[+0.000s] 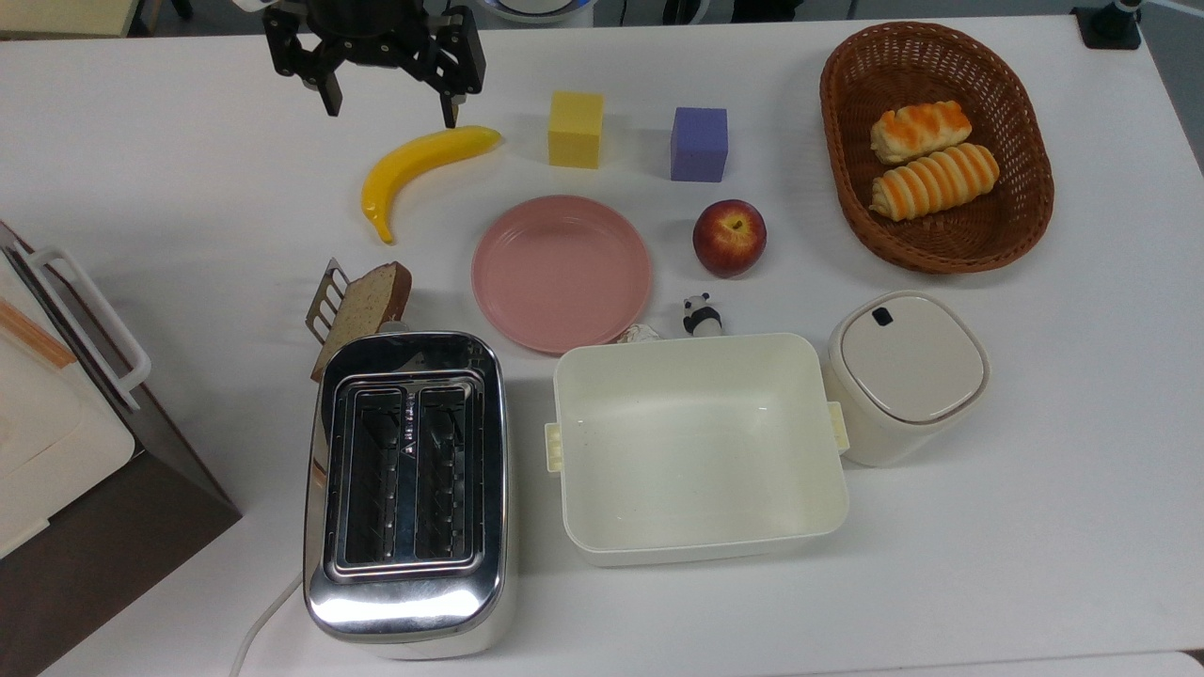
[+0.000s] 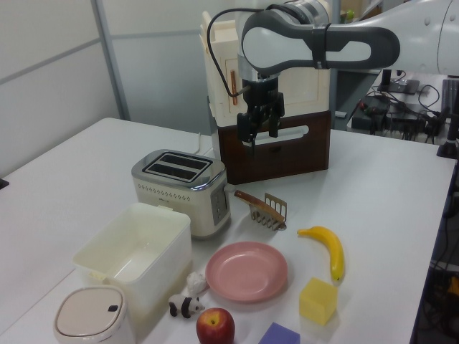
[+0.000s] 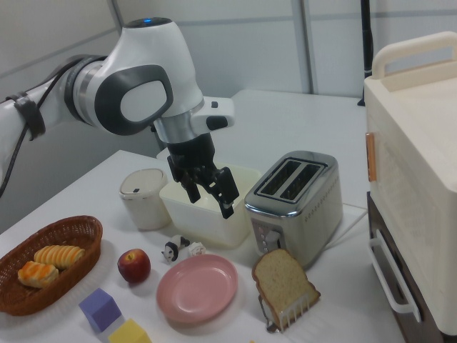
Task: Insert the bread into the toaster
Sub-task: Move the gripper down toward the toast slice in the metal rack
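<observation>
Looking down in the top view, my gripper [image 1: 389, 105] hangs open with nothing in it, fingers spread wide, at the far edge of the table [image 1: 141, 188]. Below it toward the top view's bottom leans the bread [image 1: 365, 310], a tan slice with a brown crust, propped tilted on a small metal rack [image 1: 326, 299]. Just beyond that, farther from me, sits the chrome toaster [image 1: 407, 489], both dark slots bare. Well off to the top view's right of my fingers, the wicker basket [image 1: 1025, 141] holds two orange-striped rolls [image 1: 926, 155]; the cream tub [image 1: 701, 447] holds nothing, the pink plate [image 1: 562, 273] is bare, and the lidded white bin [image 1: 906, 376] is closed. A banana [image 1: 420, 165] lies just beneath my fingertips.

Over to the left view: my gripper [image 2: 260, 130] points straight down from a bent wrist, well above the table, jaws parted. The rack [image 2: 267, 209] sits below it, the toaster [image 2: 181, 190] down toward the left view's left, the tub [image 2: 136, 251] in front of the toaster.

Now the right view: my gripper [image 3: 210, 193] tilts down, open and holding nothing, in front of the tub [image 3: 207, 207]. The bread [image 3: 283, 280] stands on edge below it toward the right view's right, just in front of the toaster [image 3: 294, 200]. The basket [image 3: 50, 268] with its rolls sits far toward the right view's left.
</observation>
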### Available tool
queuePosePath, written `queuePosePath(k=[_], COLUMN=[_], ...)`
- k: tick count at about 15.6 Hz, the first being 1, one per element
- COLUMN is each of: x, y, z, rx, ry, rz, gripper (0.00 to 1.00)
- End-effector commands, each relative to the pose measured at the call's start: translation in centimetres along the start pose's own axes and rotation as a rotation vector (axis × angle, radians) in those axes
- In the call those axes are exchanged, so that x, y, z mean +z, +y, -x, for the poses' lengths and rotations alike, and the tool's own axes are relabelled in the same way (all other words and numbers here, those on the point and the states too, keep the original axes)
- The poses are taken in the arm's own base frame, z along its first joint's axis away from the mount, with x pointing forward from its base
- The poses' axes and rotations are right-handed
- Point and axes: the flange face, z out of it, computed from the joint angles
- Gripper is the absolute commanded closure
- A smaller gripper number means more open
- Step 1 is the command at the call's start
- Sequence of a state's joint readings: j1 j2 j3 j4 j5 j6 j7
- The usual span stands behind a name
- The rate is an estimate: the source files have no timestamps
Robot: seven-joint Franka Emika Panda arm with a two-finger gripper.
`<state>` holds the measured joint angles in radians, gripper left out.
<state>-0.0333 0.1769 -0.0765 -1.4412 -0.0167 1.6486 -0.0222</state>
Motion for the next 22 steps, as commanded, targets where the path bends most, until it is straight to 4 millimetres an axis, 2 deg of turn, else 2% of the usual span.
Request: queuePosePath(k=[1, 12, 16, 20, 22], x=[-0.1, 0.6, 1.0, 3.9, 4.6], y=[-0.2, 0.1, 1.7, 4.0, 5.3], z=[0.4, 0.2, 0.1, -1.0, -1.5], rx=[-0.019, -0.055, -0.098, -0.142, -0.178], ry=[-0.015, -0.028, -0.032, -0.067, -0.04], rz=[0.003, 0.008, 0.011, 0.015, 0.018], gripper=[0.0, 0.0, 0.0, 0.0, 0.0])
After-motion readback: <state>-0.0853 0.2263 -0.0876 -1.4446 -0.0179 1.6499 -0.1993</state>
